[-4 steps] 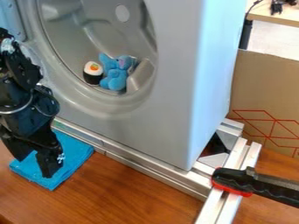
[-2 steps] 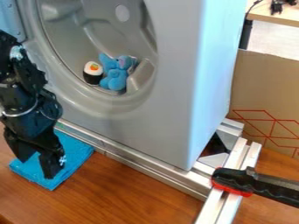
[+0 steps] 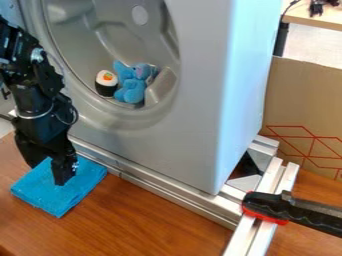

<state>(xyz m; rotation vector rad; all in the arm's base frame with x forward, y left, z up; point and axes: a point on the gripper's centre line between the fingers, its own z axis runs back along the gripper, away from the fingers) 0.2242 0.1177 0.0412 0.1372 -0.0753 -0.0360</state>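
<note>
As we scan from the left, the folded blue cloth lies beneath the black gripper, its fingers partly apart, gripping nothing we can see. Rightward, we find metal framing blocking that side, a sushi toy beside a blue plush elephant in the gray washer-like shell, then a black-and-red clamp.

No text you can read here
Closest you get is the red line pattern on the cardboard beside the grey machine, just lines tbh.
</note>
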